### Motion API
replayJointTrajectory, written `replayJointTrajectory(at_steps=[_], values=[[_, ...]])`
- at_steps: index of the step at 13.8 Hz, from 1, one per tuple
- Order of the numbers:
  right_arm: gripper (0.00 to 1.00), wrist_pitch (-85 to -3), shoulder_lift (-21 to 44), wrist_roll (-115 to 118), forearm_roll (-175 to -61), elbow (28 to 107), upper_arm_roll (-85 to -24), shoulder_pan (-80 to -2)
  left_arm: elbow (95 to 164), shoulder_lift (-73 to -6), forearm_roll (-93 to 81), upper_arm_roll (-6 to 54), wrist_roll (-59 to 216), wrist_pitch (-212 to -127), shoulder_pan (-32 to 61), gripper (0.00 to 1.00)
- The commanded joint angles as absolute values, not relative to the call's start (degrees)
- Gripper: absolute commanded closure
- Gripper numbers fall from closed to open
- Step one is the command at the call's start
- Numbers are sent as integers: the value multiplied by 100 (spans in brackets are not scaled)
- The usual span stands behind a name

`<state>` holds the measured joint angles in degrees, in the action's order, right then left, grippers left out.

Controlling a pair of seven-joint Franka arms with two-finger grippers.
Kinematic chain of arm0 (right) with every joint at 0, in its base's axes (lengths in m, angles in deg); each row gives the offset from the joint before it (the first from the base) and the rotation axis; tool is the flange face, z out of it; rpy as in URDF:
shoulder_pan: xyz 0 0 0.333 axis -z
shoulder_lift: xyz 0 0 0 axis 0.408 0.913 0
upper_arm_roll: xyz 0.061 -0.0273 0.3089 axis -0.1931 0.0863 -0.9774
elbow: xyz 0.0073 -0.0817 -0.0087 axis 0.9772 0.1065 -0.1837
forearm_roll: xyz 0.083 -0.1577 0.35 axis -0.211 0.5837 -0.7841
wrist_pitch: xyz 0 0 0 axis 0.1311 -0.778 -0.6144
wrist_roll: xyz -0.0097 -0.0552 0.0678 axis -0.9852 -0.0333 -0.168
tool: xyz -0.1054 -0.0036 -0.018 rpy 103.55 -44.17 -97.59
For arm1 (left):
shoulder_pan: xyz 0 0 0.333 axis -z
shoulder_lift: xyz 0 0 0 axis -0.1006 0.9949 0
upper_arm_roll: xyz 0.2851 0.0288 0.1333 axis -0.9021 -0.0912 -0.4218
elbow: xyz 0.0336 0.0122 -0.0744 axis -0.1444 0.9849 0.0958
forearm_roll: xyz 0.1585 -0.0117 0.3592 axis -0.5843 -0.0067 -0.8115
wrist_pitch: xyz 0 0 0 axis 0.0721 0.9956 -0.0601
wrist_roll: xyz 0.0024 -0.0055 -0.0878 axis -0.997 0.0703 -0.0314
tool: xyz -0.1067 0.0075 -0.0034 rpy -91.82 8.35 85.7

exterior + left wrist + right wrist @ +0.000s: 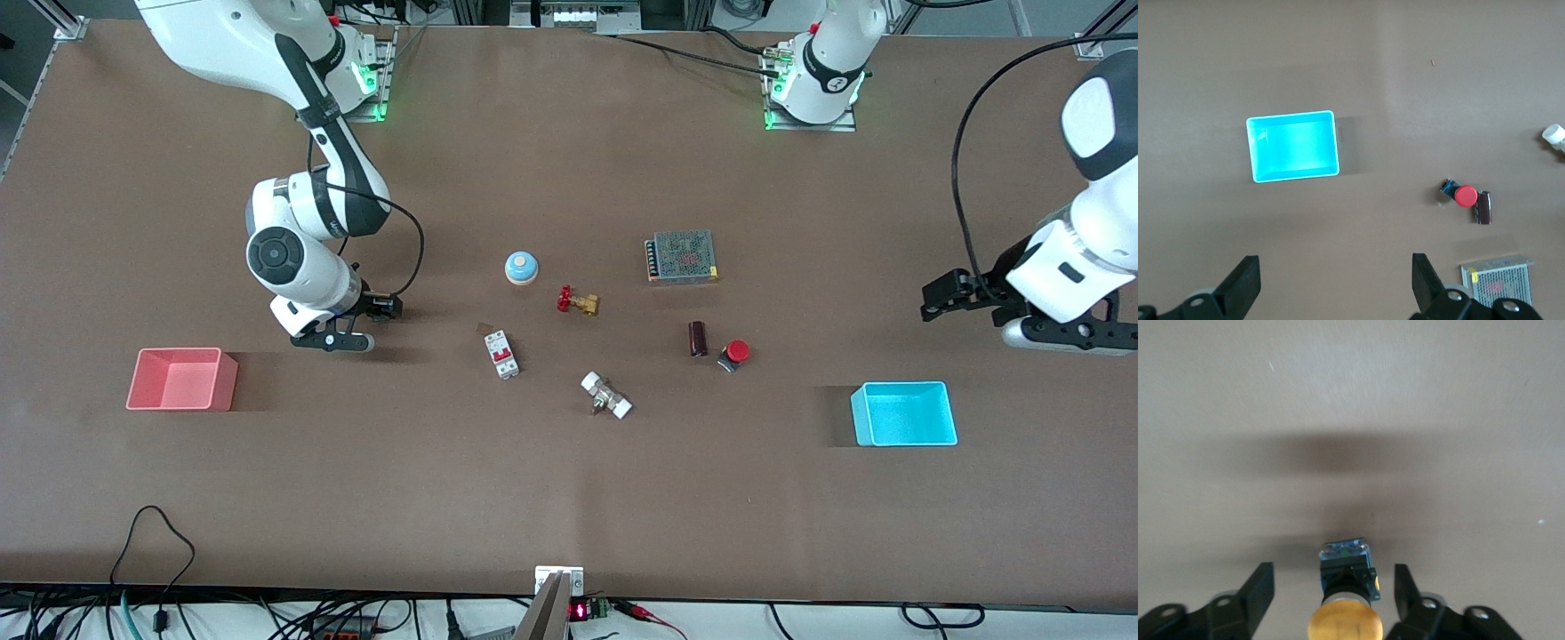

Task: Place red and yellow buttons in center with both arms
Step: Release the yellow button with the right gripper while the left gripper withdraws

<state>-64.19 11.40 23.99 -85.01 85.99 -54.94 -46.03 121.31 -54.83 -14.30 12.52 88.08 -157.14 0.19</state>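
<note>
The red button (pixel 734 354) lies on the table beside a dark cylinder (pixel 699 339), toward the left arm's end of the parts cluster; it also shows in the left wrist view (pixel 1464 196). The yellow button (pixel 1343 613) is in the air between the opening fingers of my right gripper (pixel 1333 585), which have just let it go. In the front view the right gripper (pixel 363 322) is low over the table beside the pink bin, and the yellow button is hidden there. My left gripper (pixel 941 298) is open and empty in the air, over bare table by the cyan bin; it shows in its wrist view (pixel 1333 267).
A pink bin (pixel 182 380) stands at the right arm's end, a cyan bin (pixel 905 413) at the left arm's end. In the middle lie a light-blue domed button (pixel 521 268), a red-handled valve (pixel 576 301), a breaker (pixel 501 354), a white-capped valve (pixel 606 396) and a mesh-topped box (pixel 683 256).
</note>
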Motion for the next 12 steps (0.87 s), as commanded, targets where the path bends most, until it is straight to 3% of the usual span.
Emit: replayJointTrajectory(at_steps=[1, 4, 8, 12], values=[[0, -6324, 565, 2475, -8424, 8567, -5473, -4597, 11648, -5433, -1517, 1292, 9124, -15174, -108, 0], [0, -5264, 221, 2457, -8424, 7744, -5298, -4544, 11304, -5442, -1508, 1292, 9739, -14769, -222, 0], [0, -3382, 220, 2352, -8424, 6161, -4955, -4509, 11216, -5538, -1508, 1292, 9731, -14777, -310, 0], [0, -3002, 220, 1957, -8442, 5605, -4429, -4509, 11304, -5661, -1508, 1301, 9696, -14839, -310, 0]])
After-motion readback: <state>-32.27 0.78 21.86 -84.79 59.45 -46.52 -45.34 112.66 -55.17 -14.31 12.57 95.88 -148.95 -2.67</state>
